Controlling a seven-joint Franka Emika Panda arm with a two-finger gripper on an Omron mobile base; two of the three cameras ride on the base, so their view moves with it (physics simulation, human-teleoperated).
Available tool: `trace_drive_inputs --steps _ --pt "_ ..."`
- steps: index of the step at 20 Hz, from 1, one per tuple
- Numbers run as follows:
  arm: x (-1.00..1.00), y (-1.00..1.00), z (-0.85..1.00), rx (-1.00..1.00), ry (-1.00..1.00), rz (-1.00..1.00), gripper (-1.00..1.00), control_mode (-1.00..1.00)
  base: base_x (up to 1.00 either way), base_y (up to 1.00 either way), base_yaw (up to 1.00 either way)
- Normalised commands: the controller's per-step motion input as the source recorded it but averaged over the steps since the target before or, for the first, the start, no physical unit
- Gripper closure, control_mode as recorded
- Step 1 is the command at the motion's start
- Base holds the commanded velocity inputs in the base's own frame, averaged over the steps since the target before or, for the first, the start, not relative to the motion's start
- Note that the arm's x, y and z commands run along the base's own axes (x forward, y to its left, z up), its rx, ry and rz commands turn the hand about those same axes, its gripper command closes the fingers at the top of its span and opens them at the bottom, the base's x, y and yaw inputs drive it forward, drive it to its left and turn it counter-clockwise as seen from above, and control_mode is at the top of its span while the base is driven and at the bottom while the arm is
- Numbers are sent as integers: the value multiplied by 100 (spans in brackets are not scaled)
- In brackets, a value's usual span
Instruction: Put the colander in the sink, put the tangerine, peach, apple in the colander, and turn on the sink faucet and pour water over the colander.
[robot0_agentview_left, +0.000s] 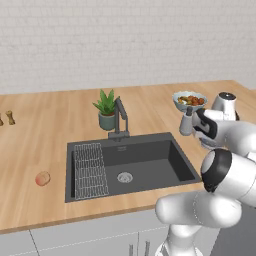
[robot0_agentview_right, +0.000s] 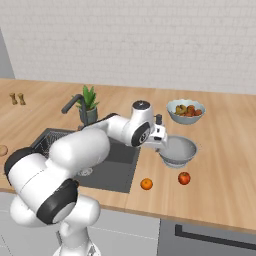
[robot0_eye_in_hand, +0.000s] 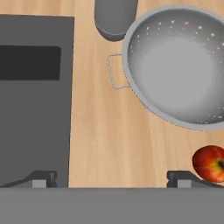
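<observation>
The colander (robot0_agentview_right: 180, 150), whitish-silver and perforated, stands on the wooden counter right of the sink (robot0_agentview_right: 107, 172). My gripper (robot0_agentview_right: 161, 145) hovers just above the counter at the colander's left rim, open and holding nothing. In the hand view the open gripper (robot0_eye_in_hand: 111, 179) looks down on bare wood between the sink (robot0_eye_in_hand: 30, 100) and the colander (robot0_eye_in_hand: 179, 65), whose wire handle (robot0_eye_in_hand: 114, 72) points toward the sink. The red apple (robot0_agentview_right: 184, 178) (robot0_eye_in_hand: 210, 162) and the orange tangerine (robot0_agentview_right: 146, 184) lie in front of the colander. The peach (robot0_agentview_left: 43, 178) lies left of the sink (robot0_agentview_left: 150, 160). The faucet (robot0_agentview_left: 120, 117) stands behind the basin.
A blue-grey bowl of mixed fruit (robot0_agentview_right: 186, 111) sits behind the colander. A grey cylindrical container (robot0_eye_in_hand: 114, 17) (robot0_agentview_left: 186, 122) stands beside the colander's far side. A potted plant (robot0_agentview_left: 106, 110) is next to the faucet, and a wire rack (robot0_agentview_left: 90, 170) lies in the basin's left part.
</observation>
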Motion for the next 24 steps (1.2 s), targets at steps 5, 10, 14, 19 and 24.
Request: trace_drive_inputs --steps 5,10,14,19,24 --pt "11 -2 -20 0 5 0 -100 -100 0 0 0" --pt "7 -13 -1 0 0 0 -100 -100 0 0 0" --pt "3 -14 -12 0 0 0 -100 -100 0 0 0" --pt "0 -7 -23 0 0 0 -100 -100 0 0 0" --pt "1 -7 -7 0 0 0 -100 -100 0 0 0"
